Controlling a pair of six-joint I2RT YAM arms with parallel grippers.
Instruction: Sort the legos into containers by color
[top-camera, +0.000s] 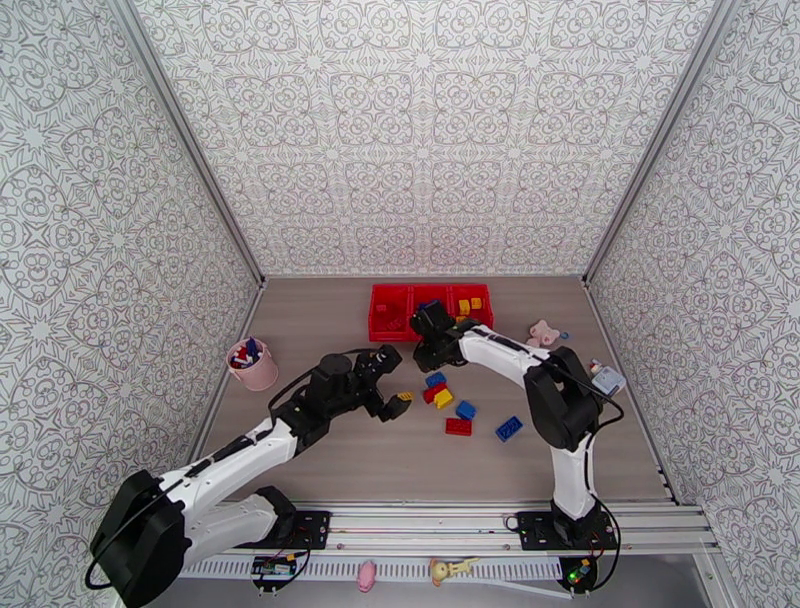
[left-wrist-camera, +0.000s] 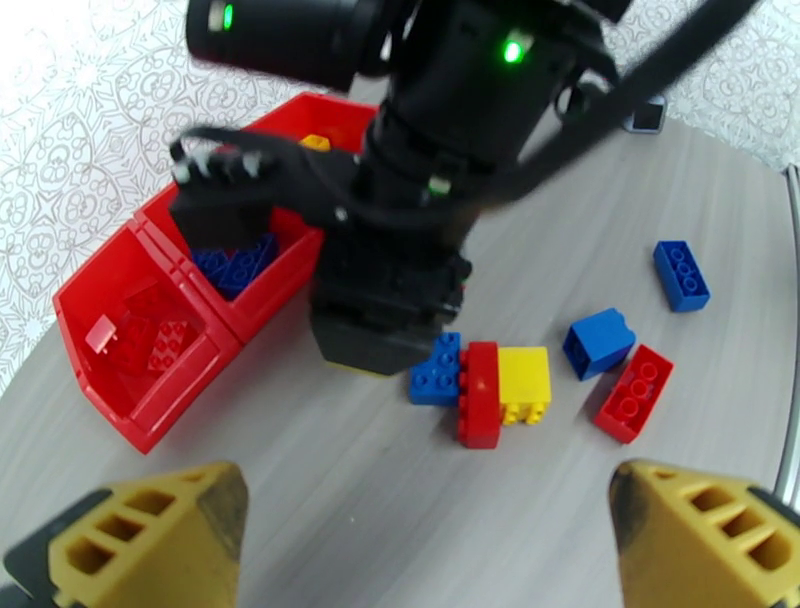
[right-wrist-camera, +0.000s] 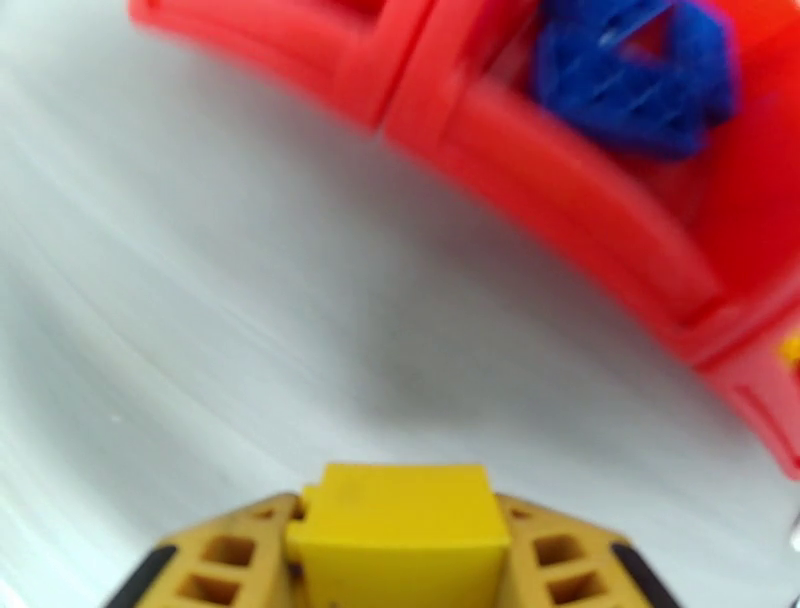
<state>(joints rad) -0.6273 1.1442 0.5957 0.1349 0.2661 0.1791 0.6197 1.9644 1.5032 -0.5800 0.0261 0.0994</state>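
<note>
**Sorting partly done.** My right claw (right-wrist-camera: 395, 560) pinches a yellow brick (right-wrist-camera: 395, 515). The containers (right-wrist-camera: 560, 170) sit just ahead of it, each part-filled by colour. My left claw (left-wrist-camera: 425, 530) gapes empty. Several legos (left-wrist-camera: 480, 385) lie unsorted ahead of it on the table (left-wrist-camera: 300, 470).

Grey wood-grain tabletop (top-camera: 330, 470) inside three white walls (top-camera: 420, 130) of ornate grey scrollwork, under even light.

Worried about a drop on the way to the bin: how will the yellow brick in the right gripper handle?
Likely rigid: the yellow brick shows crisp, square edges between the fingers. Its smooth plastic faces might slip, but flat parallel sides suit a pinch. Being small, it is probably light.
</note>
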